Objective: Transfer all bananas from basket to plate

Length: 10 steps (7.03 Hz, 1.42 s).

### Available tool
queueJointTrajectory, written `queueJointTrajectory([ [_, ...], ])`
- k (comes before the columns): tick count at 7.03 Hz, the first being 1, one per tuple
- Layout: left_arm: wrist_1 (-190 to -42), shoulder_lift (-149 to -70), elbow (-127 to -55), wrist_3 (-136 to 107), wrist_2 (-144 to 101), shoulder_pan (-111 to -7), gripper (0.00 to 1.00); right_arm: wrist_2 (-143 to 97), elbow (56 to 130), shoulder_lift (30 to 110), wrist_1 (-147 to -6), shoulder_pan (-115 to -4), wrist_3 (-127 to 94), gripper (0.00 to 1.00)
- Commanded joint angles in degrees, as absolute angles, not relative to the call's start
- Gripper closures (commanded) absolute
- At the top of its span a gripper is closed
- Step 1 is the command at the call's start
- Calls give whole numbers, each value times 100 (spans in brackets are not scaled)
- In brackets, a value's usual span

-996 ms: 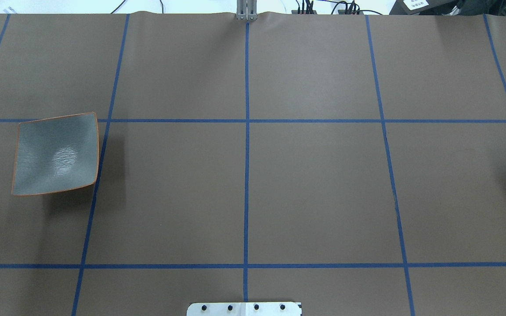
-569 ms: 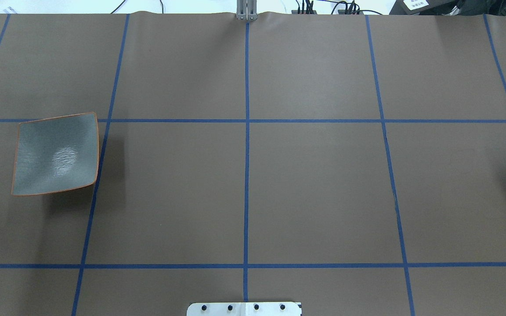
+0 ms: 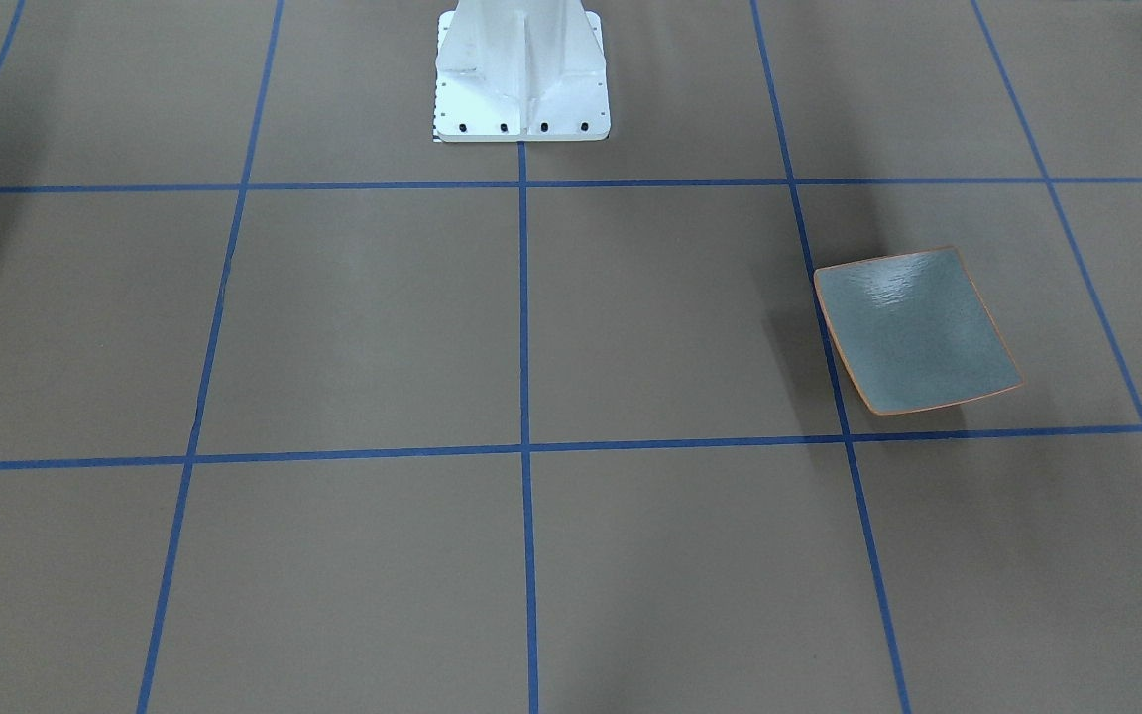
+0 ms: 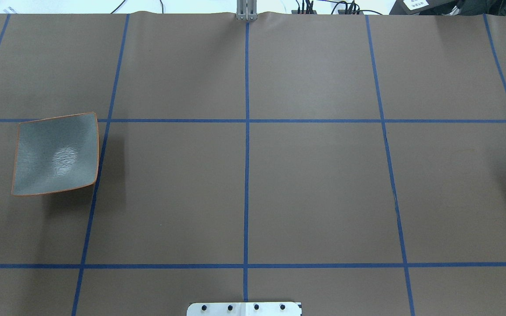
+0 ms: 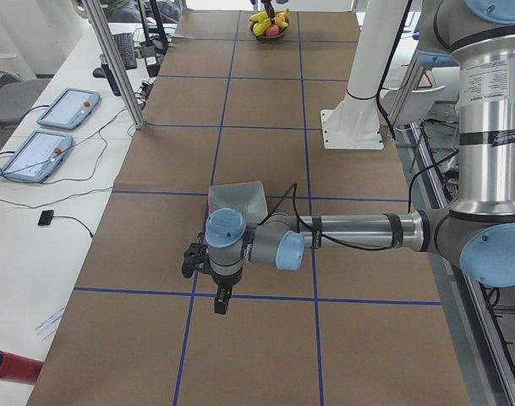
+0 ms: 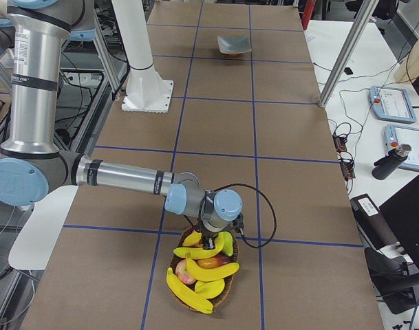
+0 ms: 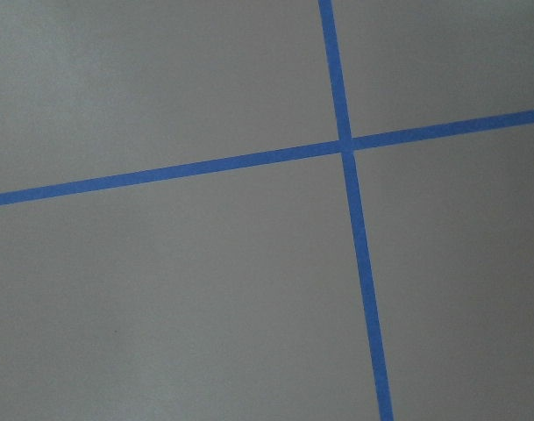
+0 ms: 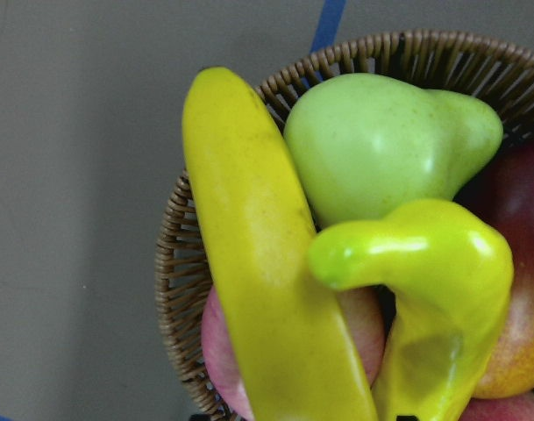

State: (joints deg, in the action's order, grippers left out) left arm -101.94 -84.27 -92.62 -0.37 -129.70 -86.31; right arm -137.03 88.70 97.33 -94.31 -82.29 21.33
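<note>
The grey-blue plate (image 4: 55,153) with its orange rim lies bare on the robot's left side of the table, also seen as the plate (image 3: 913,332) in the front view. Several yellow bananas (image 6: 208,270) lie in the wicker basket (image 6: 226,292) at the table's right end. My right gripper (image 6: 209,240) hangs just over the basket's fruit; whether it is open or shut I cannot tell. The right wrist view shows a deep yellow banana (image 8: 267,289) and a paler greenish banana (image 8: 424,289) close below. My left gripper (image 5: 220,301) points down beside the plate (image 5: 238,201); its state I cannot tell.
A green pear (image 8: 380,149) and red apples (image 8: 512,202) share the basket (image 8: 174,263). The white robot base (image 3: 521,69) stands at the table's near middle. Blue tape lines (image 7: 345,145) cross the brown mat. Tablets and cables lie on a side bench (image 5: 67,110).
</note>
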Motion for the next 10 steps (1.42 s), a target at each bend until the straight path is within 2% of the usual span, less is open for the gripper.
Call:
queueJointTrajectory([
  [1,-10195,-8455,-9264,-44,-12973,-8631,0,-13711,8711,9633,-9422,-8227,2136,48],
  [2,-10195,-8455,-9264,-35,-12964,-8631,0,-13711,8701,9642,-9422,-8227,2118,70],
  [3,-10195,-8455,-9264,-44,-12964,-8631,0,-13711,8701,9650,-9422,-8227,2136,96],
  [4,-10195,-8464,-9264,-44,-12964,-8631,0,-13720,8753,9642,-9422,-8227,2188,100],
  [10,-10187,-8473,-9255,-44,-12973,-8631,0,-13764,9920,10255,-9544,-8656,2294,100],
])
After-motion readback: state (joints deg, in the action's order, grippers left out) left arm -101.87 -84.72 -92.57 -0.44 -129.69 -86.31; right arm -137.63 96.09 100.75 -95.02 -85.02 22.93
